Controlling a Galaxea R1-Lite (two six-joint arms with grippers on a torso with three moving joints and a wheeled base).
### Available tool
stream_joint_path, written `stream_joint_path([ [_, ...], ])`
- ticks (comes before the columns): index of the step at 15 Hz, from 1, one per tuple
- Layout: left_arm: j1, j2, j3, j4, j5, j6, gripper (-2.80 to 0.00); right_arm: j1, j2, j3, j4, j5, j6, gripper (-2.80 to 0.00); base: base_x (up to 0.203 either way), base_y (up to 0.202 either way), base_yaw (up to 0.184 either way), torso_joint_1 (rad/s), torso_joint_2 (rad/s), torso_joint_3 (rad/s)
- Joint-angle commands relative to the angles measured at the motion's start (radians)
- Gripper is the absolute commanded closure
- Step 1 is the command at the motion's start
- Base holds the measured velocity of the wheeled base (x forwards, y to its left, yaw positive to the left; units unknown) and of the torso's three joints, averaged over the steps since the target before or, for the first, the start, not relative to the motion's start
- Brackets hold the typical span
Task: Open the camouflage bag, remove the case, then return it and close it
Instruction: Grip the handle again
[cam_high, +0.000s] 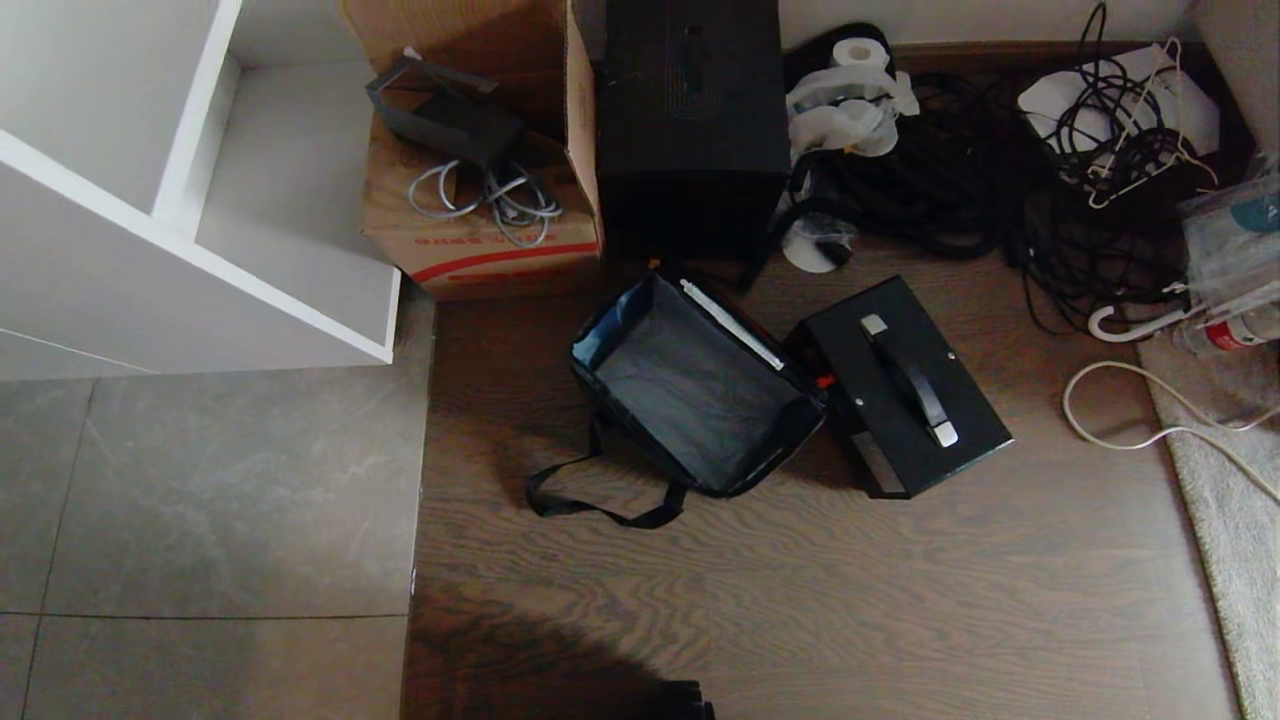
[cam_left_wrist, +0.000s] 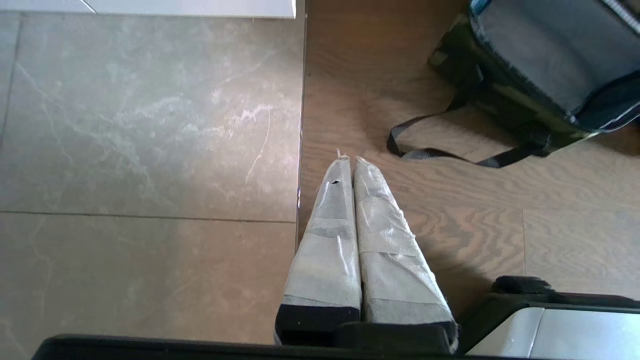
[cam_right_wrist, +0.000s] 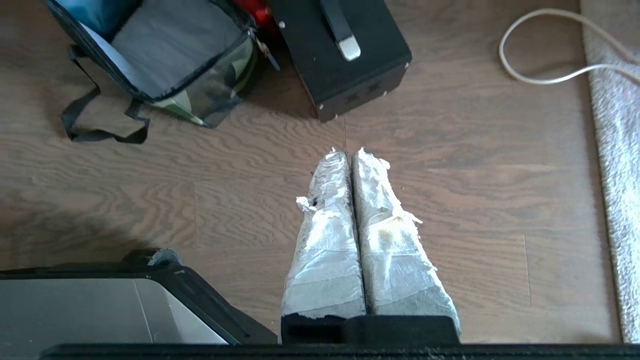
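Observation:
The camouflage bag (cam_high: 690, 390) lies open on the wood floor, its dark lining bare and nothing inside; its black strap (cam_high: 590, 505) trails toward me. The case (cam_high: 870, 390), flat and black with a silver-ended handle, rests on the floor just right of the bag, touching or nearly touching its corner. Neither gripper shows in the head view. In the left wrist view my left gripper (cam_left_wrist: 350, 159) hangs shut and empty over the floor, short of the bag (cam_left_wrist: 540, 60). My right gripper (cam_right_wrist: 348, 151) is shut and empty, short of the case (cam_right_wrist: 350, 65) and the bag (cam_right_wrist: 175, 45).
Behind the bag stand a brown cardboard box (cam_high: 480, 230) and a taller black box (cam_high: 690, 130). A white shelf unit (cam_high: 200, 200) is at the left. Tangled black cables (cam_high: 1000, 180), a white cable (cam_high: 1130, 430) and a grey rug (cam_high: 1230, 500) fill the right.

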Motion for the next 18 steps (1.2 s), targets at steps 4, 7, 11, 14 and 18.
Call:
stream_joint_path([
  [4,0.0,0.001,0.008,-0.001,0.001,-0.002,0.0,0.0,0.002,0.0,0.0,0.0,0.0,0.0,0.0,0.0,0.0,0.002,0.0,0.191],
  [7,0.0,0.0,0.008,-0.001,0.001,-0.002,0.0,0.0,0.002,0.0,0.0,0.0,0.0,0.0,0.0,0.0,0.0,0.003,0.0,0.2],
  [11,0.0,0.001,0.008,-0.001,0.001,-0.003,0.0,0.0,0.002,0.0,0.0,0.0,0.0,0.0,0.0,0.0,0.0,0.002,0.0,0.202],
  [14,0.0,0.001,0.008,-0.002,0.001,-0.004,0.0,0.0,0.002,0.0,0.0,0.0,0.0,0.0,0.0,0.0,0.0,0.001,0.0,0.2],
  [18,0.0,0.001,0.008,-0.002,0.001,-0.004,0.0,0.0,0.002,0.0,0.0,0.0,0.0,0.0,0.0,0.0,0.0,0.002,0.0,0.203],
])
